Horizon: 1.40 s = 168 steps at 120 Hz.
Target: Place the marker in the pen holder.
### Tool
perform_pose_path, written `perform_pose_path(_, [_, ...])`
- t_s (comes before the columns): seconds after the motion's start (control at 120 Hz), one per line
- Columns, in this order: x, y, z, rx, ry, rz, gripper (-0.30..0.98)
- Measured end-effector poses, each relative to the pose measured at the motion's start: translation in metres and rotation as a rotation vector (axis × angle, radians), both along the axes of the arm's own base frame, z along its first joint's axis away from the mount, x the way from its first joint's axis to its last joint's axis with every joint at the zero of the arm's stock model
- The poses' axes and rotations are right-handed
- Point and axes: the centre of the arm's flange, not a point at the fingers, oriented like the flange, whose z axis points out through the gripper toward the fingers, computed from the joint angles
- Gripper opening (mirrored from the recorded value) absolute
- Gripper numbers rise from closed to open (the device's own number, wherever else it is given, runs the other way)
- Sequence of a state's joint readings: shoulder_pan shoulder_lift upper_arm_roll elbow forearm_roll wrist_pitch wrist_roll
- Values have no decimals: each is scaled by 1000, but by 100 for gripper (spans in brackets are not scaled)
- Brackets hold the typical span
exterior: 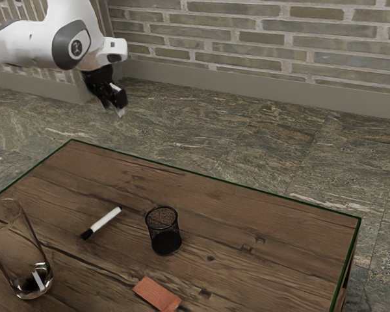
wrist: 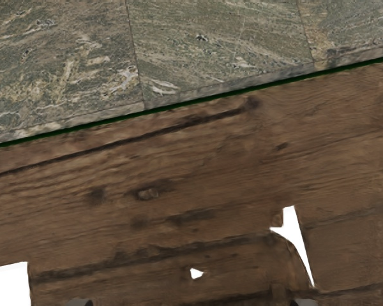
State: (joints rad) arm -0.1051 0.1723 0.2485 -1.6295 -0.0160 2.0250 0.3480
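Using the pen holder (exterior: 164,230) as reference: a black mesh cup, it is standing upright on the wooden table (exterior: 214,205), its round mouth facing up. The marker (exterior: 105,221) is lying on its side on the table, near the holder and toward the exterior view's left of it, well outside the cup. Its white barrel is lying at a slant, with the shorter dark end pointing toward the holder and the longer black end pointing away. The black gripper (exterior: 119,109) is hanging in the air, higher than the holder and toward the exterior view's left, well apart from it. Jaws: cannot tell how far open they are standing; they are not holding the marker. A flat orange-red block (exterior: 157,294) is lying just on the camera's side of the holder. A tall clear glass (exterior: 19,260) is standing at the exterior view's left, farther from the holder than the marker is, and a black-and-white object (exterior: 36,281) is resting at its bottom. In the wrist view, a green edge strip (wrist: 191,103) is running between tabletop and stone floor (wrist: 210,44). White patches (wrist: 297,237) are also appearing there; identity unclear.
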Motion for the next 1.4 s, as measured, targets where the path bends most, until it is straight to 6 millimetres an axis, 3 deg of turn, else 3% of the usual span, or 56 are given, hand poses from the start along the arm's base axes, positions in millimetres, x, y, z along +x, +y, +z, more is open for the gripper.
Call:
perform_pose_path(0.067, [-2,-6,18,-16,26,-1,45])
perform_pose_path(0.15, [-9,-5,8,-34,101,12,52])
perform_pose_path(0.183, [-16,0,-17,-43,160,25,54])
perform_pose_path(0.275, [-46,19,-108,-68,328,74,59])
perform_pose_path(0.342, [-71,29,-160,-80,417,106,61])
perform_pose_path(0.525, [-108,36,-248,-75,509,117,64])
perform_pose_path(0.583, [-114,33,-264,-67,493,98,65])
perform_pose_path(0.967, [-111,13,-296,-31,371,-7,65])
perform_pose_path(1.133, [-112,12,-300,-28,352,-24,43])
perform_pose_path(1.267, [-111,13,-299,-14,339,-28,50])
perform_pose_path(1.4, [-109,13,-295,5,323,-27,27])
